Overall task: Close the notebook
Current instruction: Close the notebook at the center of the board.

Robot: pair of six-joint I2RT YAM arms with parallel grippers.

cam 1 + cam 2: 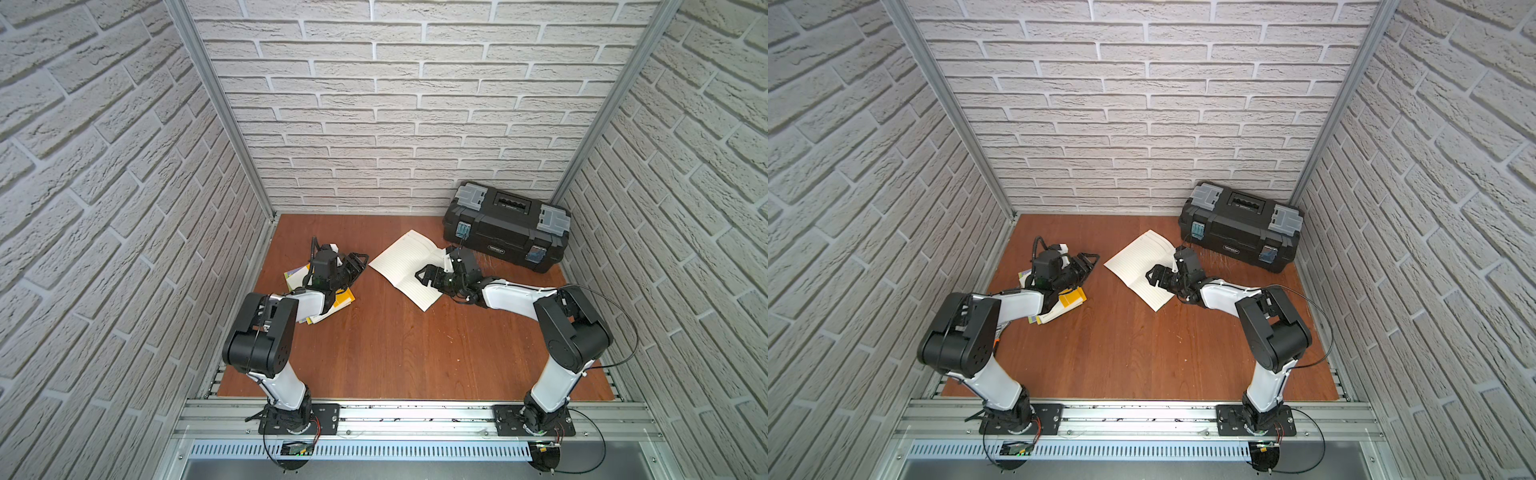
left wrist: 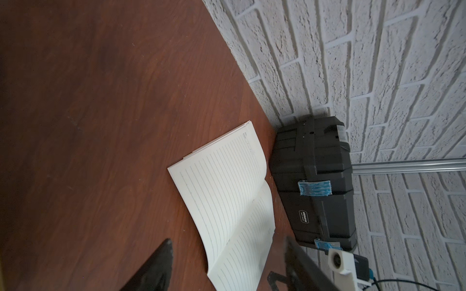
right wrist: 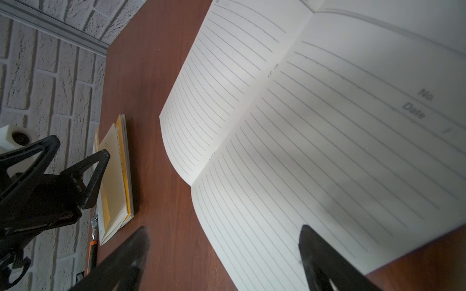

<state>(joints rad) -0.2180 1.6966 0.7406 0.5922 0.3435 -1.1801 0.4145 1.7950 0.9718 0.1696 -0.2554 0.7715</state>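
The notebook (image 1: 405,259) (image 1: 1138,262) lies open on the wooden table, its white lined pages up and bowed at the fold (image 3: 277,105). My right gripper (image 1: 420,276) (image 3: 224,235) is open, low over the notebook's near page. One finger is above the paper, the other above bare wood beside the page edge. Nothing is between its fingers. My left gripper (image 1: 360,262) (image 2: 228,240) is open and empty, left of the notebook (image 2: 227,199) and pointing towards it, apart from it.
A pile of yellow and white booklets (image 1: 332,301) (image 3: 117,176) lies under the left arm. A black toolbox (image 1: 507,226) (image 2: 315,181) stands at the back right, close behind the notebook. Brick walls enclose the table (image 1: 386,353).
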